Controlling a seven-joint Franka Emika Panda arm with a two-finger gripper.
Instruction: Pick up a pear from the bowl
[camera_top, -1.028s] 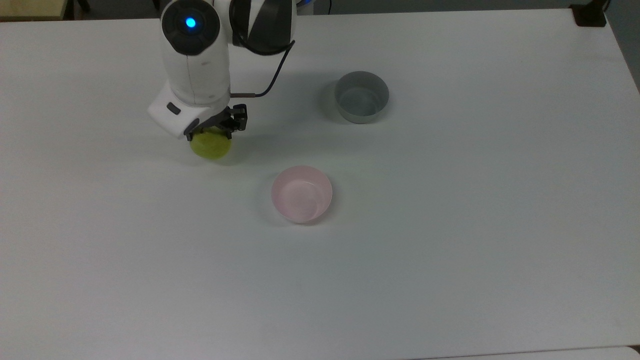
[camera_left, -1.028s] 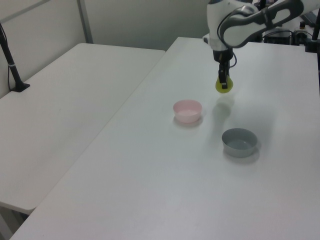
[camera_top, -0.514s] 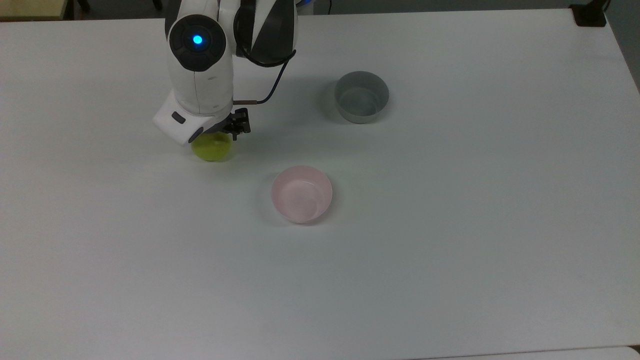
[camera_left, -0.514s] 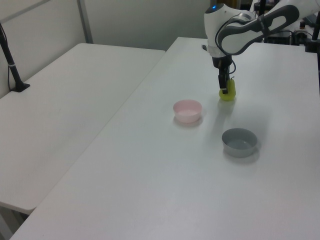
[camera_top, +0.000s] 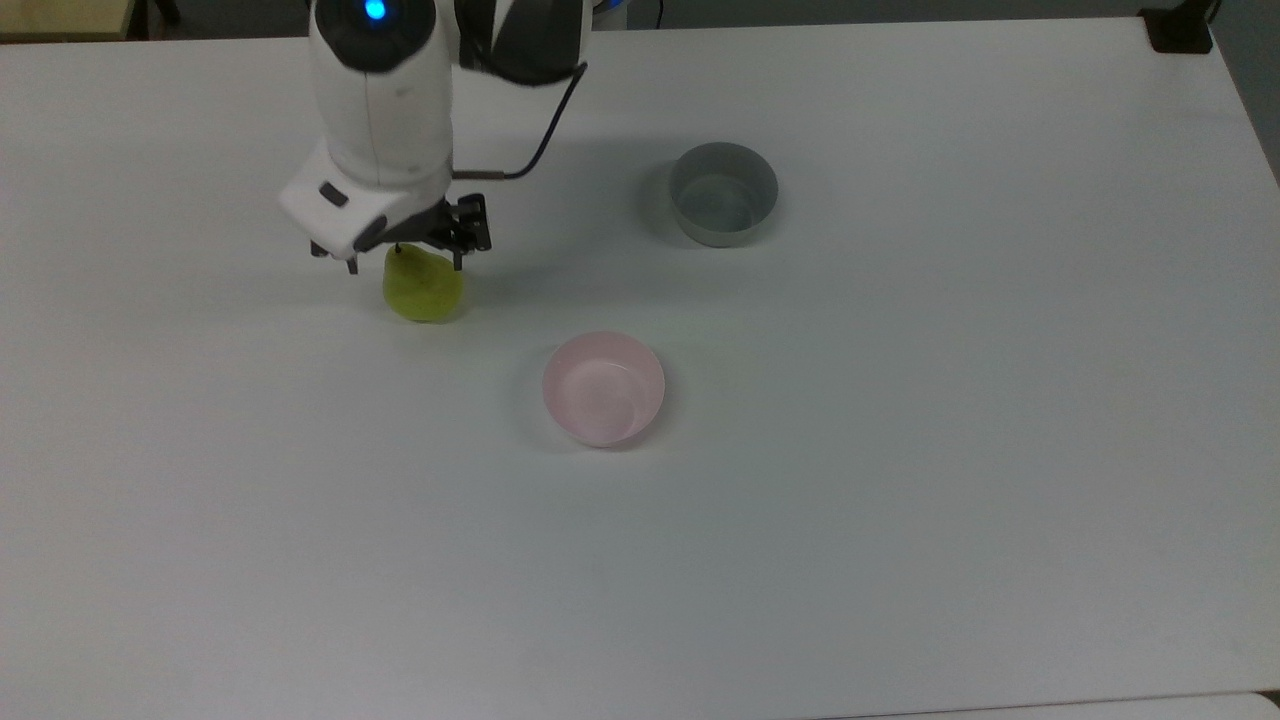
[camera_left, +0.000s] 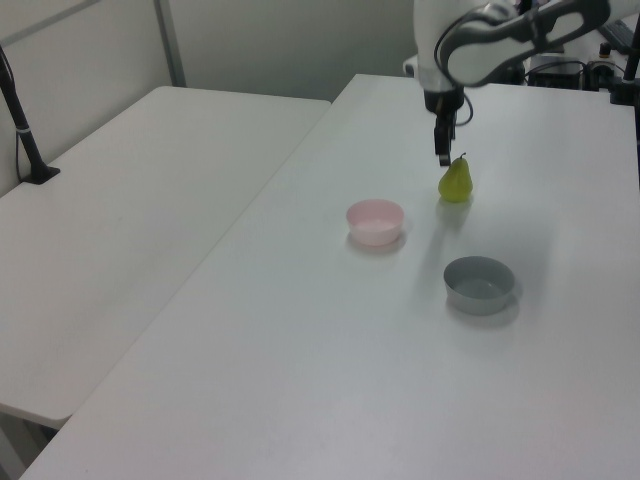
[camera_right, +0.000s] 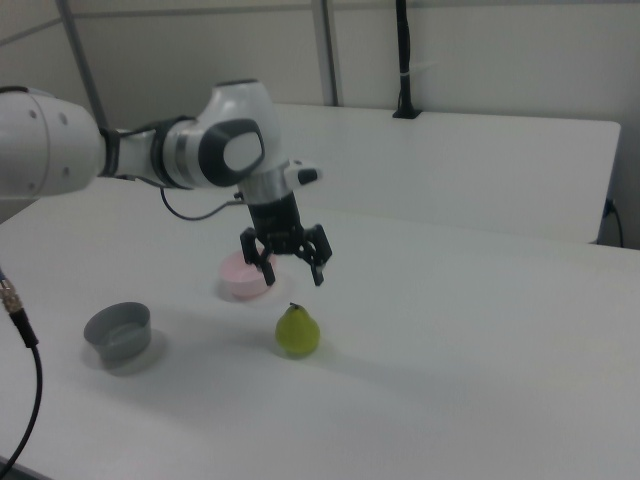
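Observation:
The yellow-green pear (camera_top: 424, 286) (camera_left: 455, 181) (camera_right: 297, 331) stands upright on the white table, stem up, well apart from the pink bowl (camera_top: 603, 388) (camera_left: 375, 221) (camera_right: 243, 277). The bowl holds nothing. My gripper (camera_top: 404, 259) (camera_left: 443, 157) (camera_right: 294, 272) hangs just above the pear's stem, fingers spread open on either side, holding nothing and clear of the fruit.
A grey straight-sided bowl (camera_top: 723, 193) (camera_left: 480, 284) (camera_right: 118, 334) sits on the same table (camera_top: 900, 450), away from the pear. A second white table (camera_left: 120, 230) adjoins it, with a black post (camera_left: 22, 125) clamped at its edge.
The gripper lowered the pear onto the table, opened, and rose off it. The pear now stands free; both bowls stayed put.

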